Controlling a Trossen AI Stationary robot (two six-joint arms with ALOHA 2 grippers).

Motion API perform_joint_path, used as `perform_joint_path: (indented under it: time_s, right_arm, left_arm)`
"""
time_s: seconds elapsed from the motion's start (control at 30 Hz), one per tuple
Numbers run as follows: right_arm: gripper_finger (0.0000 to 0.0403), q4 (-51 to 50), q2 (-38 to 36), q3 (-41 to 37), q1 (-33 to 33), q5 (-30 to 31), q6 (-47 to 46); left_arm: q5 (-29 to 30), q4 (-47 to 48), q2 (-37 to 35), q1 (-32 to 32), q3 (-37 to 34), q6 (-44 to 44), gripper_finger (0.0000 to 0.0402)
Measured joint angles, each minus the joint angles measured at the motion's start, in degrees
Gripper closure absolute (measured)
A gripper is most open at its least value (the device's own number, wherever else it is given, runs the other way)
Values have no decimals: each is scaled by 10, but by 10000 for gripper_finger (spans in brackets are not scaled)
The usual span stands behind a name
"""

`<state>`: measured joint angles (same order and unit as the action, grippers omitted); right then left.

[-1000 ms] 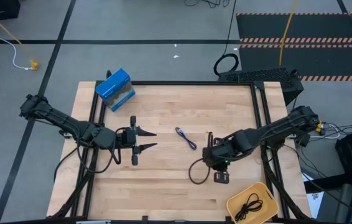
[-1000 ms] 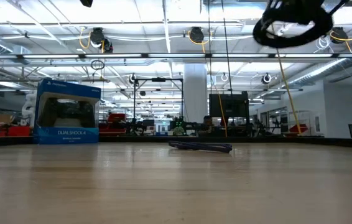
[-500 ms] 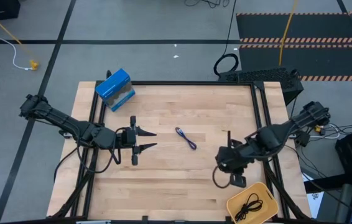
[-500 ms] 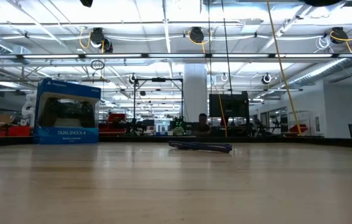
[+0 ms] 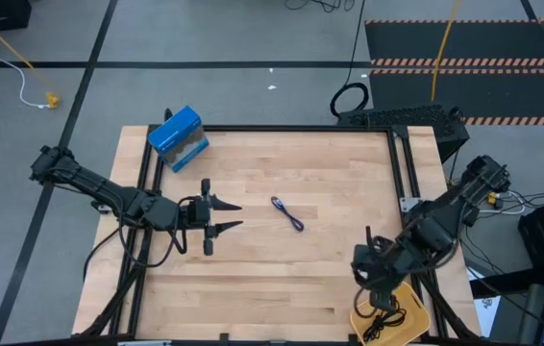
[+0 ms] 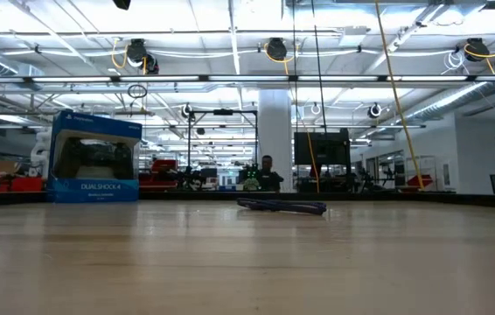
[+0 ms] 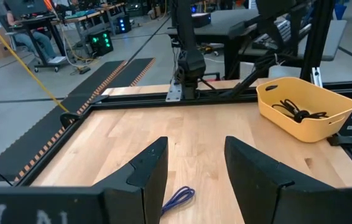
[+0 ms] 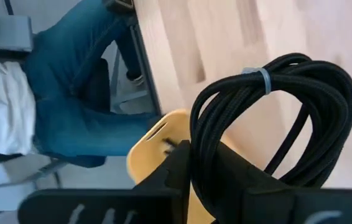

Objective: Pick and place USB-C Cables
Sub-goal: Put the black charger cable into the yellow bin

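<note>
A blue-purple USB-C cable (image 5: 287, 213) lies flat near the table's middle and also shows in the low view (image 6: 282, 206) and the left wrist view (image 7: 177, 199). One black cable (image 5: 385, 322) rests inside the yellow bin (image 5: 411, 300) at the near right corner. My right gripper (image 5: 373, 281) hovers at that bin's far left rim, shut on a second black cable, a coil (image 8: 288, 112) bound by a white tie (image 8: 257, 81). My left gripper (image 5: 238, 215) waits open, left of the blue-purple cable. My right gripper pinches the black coil between its two fingers (image 8: 182, 165), on several bundled strands at one side of the loop (image 8: 210, 152). The rest of the coil stands out past the fingertips, lifted clear of the table, over the table's near right part beside the yellow bin (image 8: 157, 143).
A blue game-controller box (image 5: 178, 137) stands at the far left corner, upright in the low view (image 6: 94, 157). A black frame rail (image 5: 282, 129) borders the table. A seated person in jeans (image 8: 83, 93) is just beyond the table's near right edge.
My right gripper has carried the black coil from the table's middle right toward the near right corner, ending at the yellow bin's rim. The coil has left the low view. My left arm and the blue-purple cable have kept still.
</note>
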<state>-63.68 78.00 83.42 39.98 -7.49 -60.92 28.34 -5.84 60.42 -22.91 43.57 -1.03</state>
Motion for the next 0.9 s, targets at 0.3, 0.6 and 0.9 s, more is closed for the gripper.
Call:
perform_joint_path:
  time_s: [0.3,0.6,0.9]
  right_arm:
    - [369,0,3,0,90,-2,-206]
    - [369,8,19,0,157,-13,-360]
    - [369,35,58,0,185,-13,-464]
  left_arm:
    - [0,0,0,0,0,0,241]
    - [0,-4,0,0,0,0,241]
    - [0,-4,0,0,0,1,241]
